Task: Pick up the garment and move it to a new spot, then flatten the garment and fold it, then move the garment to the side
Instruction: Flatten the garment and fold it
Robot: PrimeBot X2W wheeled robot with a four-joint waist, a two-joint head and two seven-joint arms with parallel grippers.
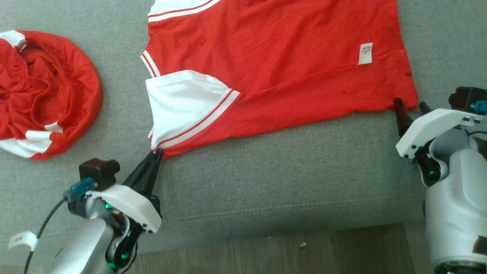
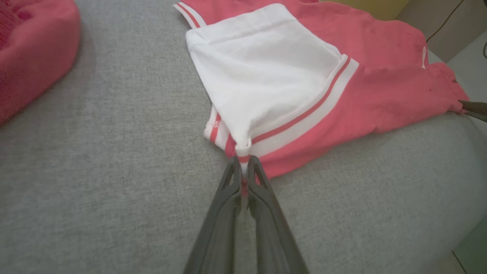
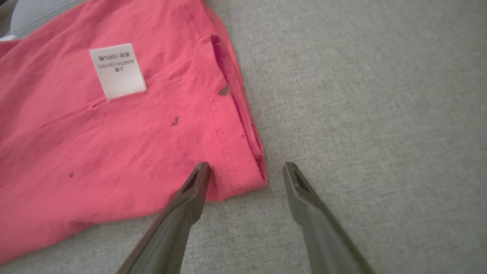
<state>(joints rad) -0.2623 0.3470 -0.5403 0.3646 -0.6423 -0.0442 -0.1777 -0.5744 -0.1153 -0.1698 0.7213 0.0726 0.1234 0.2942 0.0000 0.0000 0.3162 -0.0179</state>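
A red garment (image 1: 281, 68) with white, red-striped sleeves lies spread inside out on the grey cushion, a white care label (image 1: 365, 53) showing near its right side. My left gripper (image 1: 156, 153) is shut on the garment's near-left corner, at the white sleeve's lower edge (image 2: 243, 150), where the fabric is pinched between the fingertips. My right gripper (image 1: 410, 105) stands open at the near-right hem corner (image 3: 243, 179). One finger (image 3: 192, 190) rests at the cloth's edge and the other (image 3: 300, 190) lies on the bare cushion beside it.
A second red and white garment (image 1: 42, 95) lies crumpled at the far left of the cushion (image 1: 266, 179). The cushion's front edge runs below the grippers, with wooden floor (image 1: 274, 251) beyond it.
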